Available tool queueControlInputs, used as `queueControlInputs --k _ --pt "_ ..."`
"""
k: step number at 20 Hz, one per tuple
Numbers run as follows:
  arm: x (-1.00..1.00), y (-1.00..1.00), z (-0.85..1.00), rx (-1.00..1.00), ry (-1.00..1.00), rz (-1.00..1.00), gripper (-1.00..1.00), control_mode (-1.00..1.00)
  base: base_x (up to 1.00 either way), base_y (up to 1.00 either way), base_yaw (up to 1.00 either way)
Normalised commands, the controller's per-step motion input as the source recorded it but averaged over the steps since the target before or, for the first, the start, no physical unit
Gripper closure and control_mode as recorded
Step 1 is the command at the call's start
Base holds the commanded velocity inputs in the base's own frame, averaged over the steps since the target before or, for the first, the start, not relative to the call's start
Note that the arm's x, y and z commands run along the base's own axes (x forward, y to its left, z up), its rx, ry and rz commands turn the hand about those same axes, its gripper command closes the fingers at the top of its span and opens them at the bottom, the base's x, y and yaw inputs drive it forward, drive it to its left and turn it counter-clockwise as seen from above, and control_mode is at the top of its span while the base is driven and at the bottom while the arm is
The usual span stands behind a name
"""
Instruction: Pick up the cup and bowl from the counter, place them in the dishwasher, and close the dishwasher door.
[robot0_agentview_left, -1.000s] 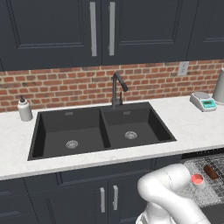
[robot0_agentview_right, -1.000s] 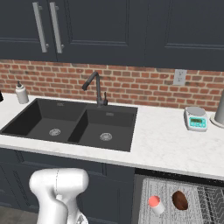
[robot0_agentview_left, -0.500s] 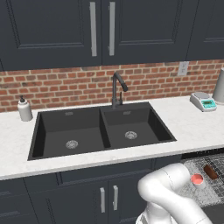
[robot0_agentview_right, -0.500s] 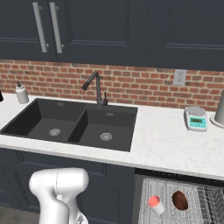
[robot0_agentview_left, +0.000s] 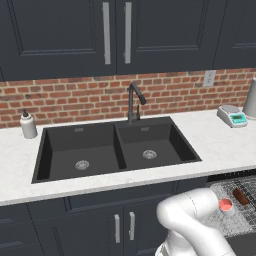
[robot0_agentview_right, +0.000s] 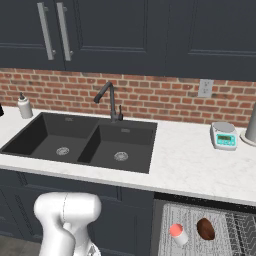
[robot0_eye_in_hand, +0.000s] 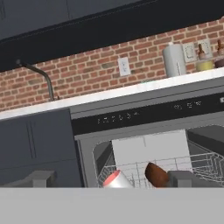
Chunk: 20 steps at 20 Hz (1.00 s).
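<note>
The dishwasher (robot0_eye_in_hand: 144, 114) stands open under the white counter (robot0_agentview_left: 215, 145), and its grey wire rack (robot0_agentview_right: 192, 216) is pulled out. In the rack a white cup with a red inside (robot0_agentview_right: 176, 233) lies on its side. Just to its right sits the brown bowl (robot0_agentview_right: 205, 228). Both also appear at the right edge of the left base view, cup (robot0_agentview_left: 225, 204) and bowl (robot0_agentview_left: 241, 196). My gripper (robot0_eye_in_hand: 111, 180) is low in front of the dishwasher, facing the rack. It is open and empty, fingertips (robot0_eye_in_hand: 40, 177) set wide apart. The dishwasher door is out of view.
A black double sink (robot0_agentview_left: 116, 149) with a dark faucet (robot0_agentview_left: 134, 102) is cut into the counter. A soap dispenser (robot0_agentview_left: 28, 124) stands at its left, a small scale (robot0_agentview_right: 223, 135) at its right. A dark cabinet (robot0_eye_in_hand: 37, 146) adjoins the dishwasher's left side.
</note>
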Motion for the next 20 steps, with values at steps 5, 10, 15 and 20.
queueControlInputs --k 5,10,15,20 --pt "0.0 -0.15 -0.42 0.0 0.0 -0.04 -1.0 -1.0 0.0 0.0 0.0" --pt "0.02 -0.25 -0.65 0.0 0.0 0.0 -1.0 -1.0 0.0 0.0 0.0" --pt "0.0 -0.39 -0.53 0.0 -0.06 0.0 -1.0 -1.0 0.0 0.0 0.0" --pt "-0.02 -0.52 -0.57 0.0 -0.04 0.0 -1.0 -1.0 0.0 0.0 0.0"
